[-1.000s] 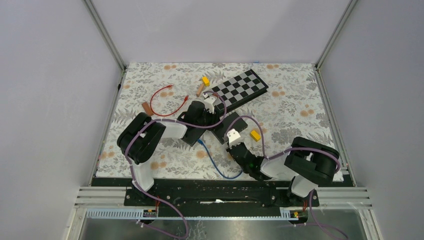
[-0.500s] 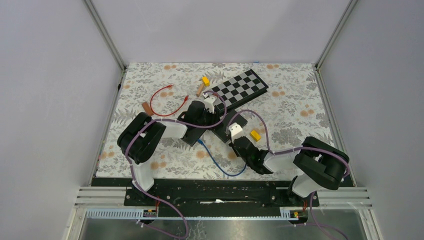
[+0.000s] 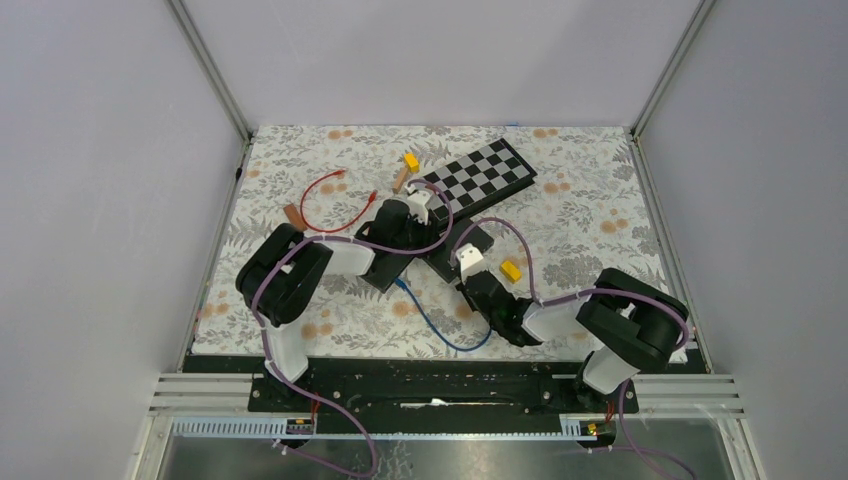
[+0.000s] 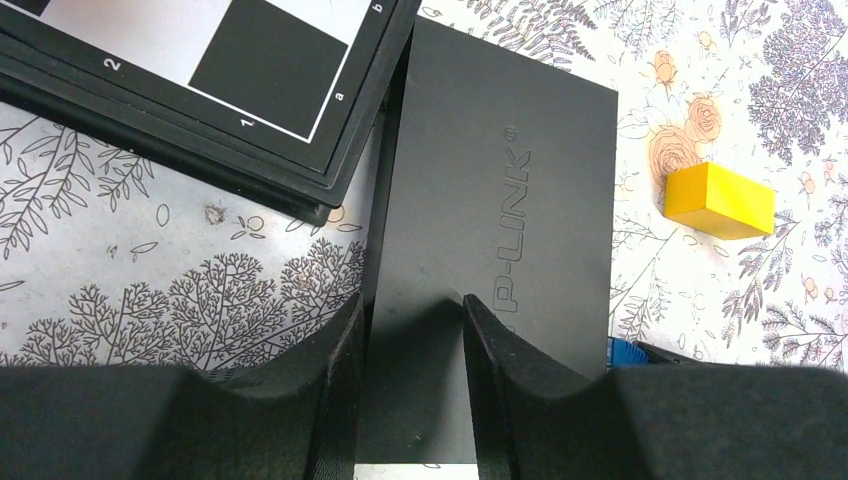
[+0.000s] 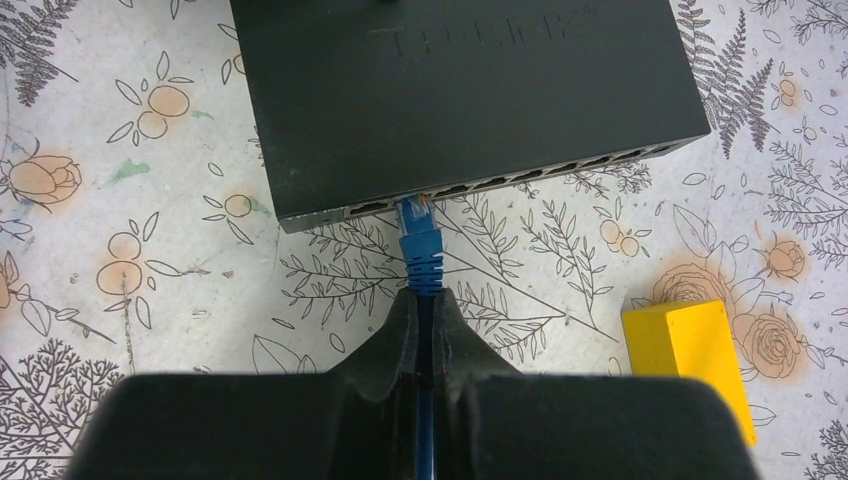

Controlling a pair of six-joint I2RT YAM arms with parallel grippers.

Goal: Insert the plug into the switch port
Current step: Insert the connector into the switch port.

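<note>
The right pincer [image 5: 425, 298], shut on the blue plug [image 5: 420, 240], has nudged it up to the switch [image 5: 460, 90] port, seemingly just entering, while the part-open left pincer [image 4: 412, 340] presses the switch down.

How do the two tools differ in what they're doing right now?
The left tool has its fingers apart over the black switch; the right tool is pinched shut on the blue cable. The left tool is at the switch's short end; the right tool faces its port side. Both are black.
</note>
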